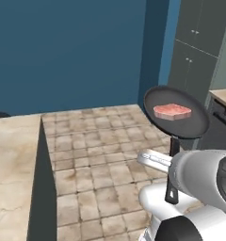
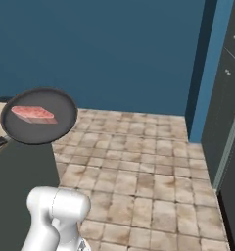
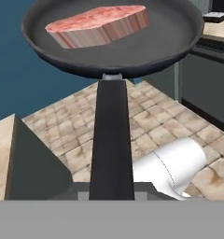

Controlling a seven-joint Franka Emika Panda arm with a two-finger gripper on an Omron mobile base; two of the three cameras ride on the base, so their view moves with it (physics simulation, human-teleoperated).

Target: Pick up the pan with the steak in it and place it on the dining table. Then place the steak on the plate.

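Pan [image 3: 114,39]: rigid, likely heavy, carried aloft ahead of claw [image 3: 111,186], above floor. Claw pinching handle [image 3: 111,140] around its middle (long lever, prone to tipping). Steak [image 3: 100,23]: loose, may slide.

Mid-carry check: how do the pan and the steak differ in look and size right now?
The pan is black, round and wide with a long handle; the steak is pinkish-red, an angular slab, much smaller. The pan is gripped by its handle; the steak just lies in it. Both are in the air above the tiled floor.
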